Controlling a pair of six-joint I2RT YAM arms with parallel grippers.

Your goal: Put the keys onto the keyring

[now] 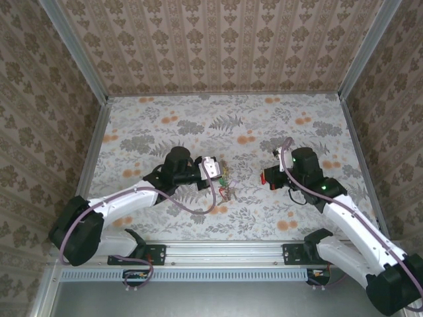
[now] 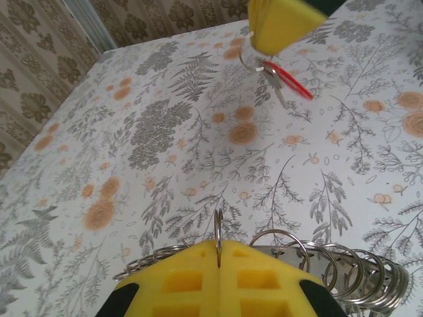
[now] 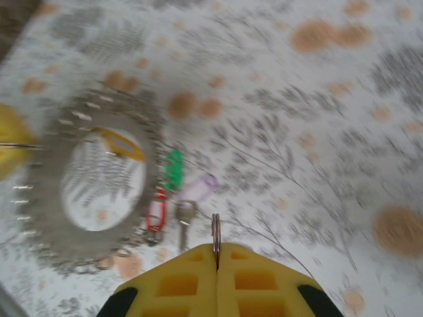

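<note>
Top external view: the left gripper (image 1: 217, 172) and the right gripper (image 1: 269, 177) face each other low over the flowered table (image 1: 165, 112), well apart. The keyring (image 1: 223, 179) sits at the left fingertips with a cluster of keys (image 1: 227, 191) just beside it. A red key (image 1: 263, 178) shows at the right fingertips.

Left wrist view: the left gripper (image 2: 218, 249) has its yellow pads pressed together on one loop of the keyring (image 2: 330, 271), whose coils fan out to the right. Across the table the right gripper (image 2: 281, 26) pinches a split ring (image 2: 250, 61), and the red key (image 2: 285, 78) dangles from it.

Right wrist view: the picture is blurred. The right gripper (image 3: 216, 251) is clamped on the split ring (image 3: 215, 228), seen edge-on. The keyring (image 3: 92, 178) lies ahead to the left, with green, red and lilac-tagged keys (image 3: 173, 168) at its near edge. I cannot tell whether they are threaded on.

Both holds are thin edge pinches, so either ring may twist or slip between the pads when the two meet. The dangling key could swing and snag a coil. The keyring is the only holder here, and its load is uncertain.
</note>
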